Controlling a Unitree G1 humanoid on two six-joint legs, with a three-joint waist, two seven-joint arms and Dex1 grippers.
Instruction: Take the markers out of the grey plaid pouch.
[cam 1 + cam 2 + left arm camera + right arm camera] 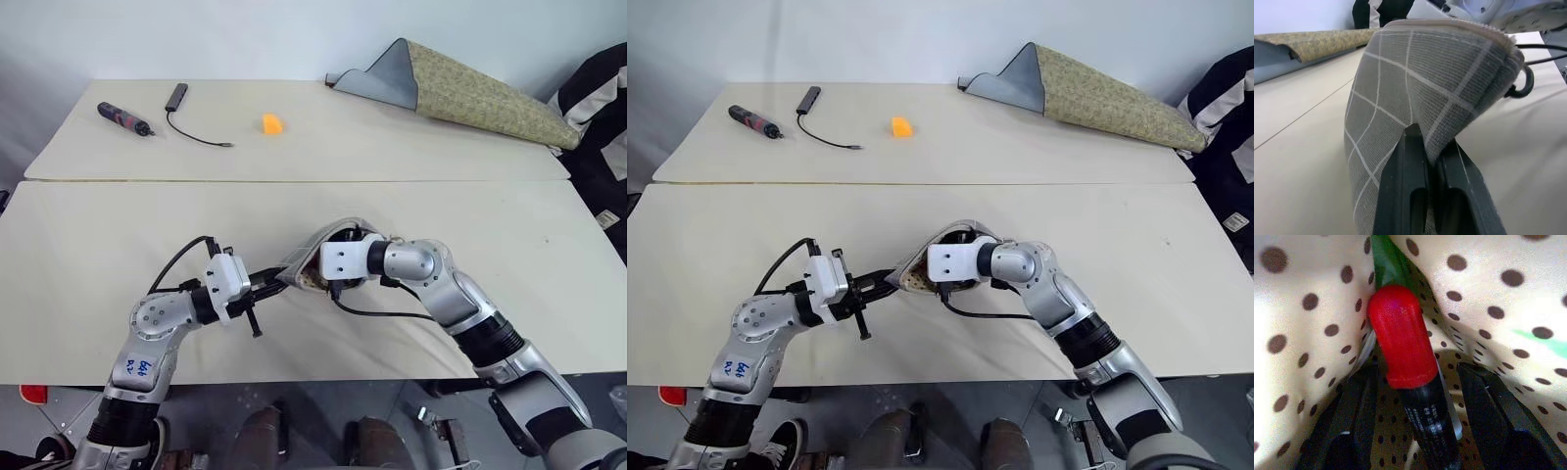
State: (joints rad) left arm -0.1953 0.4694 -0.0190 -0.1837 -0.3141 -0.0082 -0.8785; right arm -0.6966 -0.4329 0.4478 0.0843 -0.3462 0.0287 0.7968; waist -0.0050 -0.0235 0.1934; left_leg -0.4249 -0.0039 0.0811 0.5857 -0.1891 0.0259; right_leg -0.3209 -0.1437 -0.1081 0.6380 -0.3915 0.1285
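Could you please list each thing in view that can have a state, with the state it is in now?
grey plaid pouch: on the near table, mouth open, one edge lifted.
left hand: shut on the pouch's edge.
right hand: inside the pouch, fingers open either side of the red-capped marker.
red-capped marker: inside the pouch, capped, not gripped.
olive patterned cloth: on the far table, one corner folded back.
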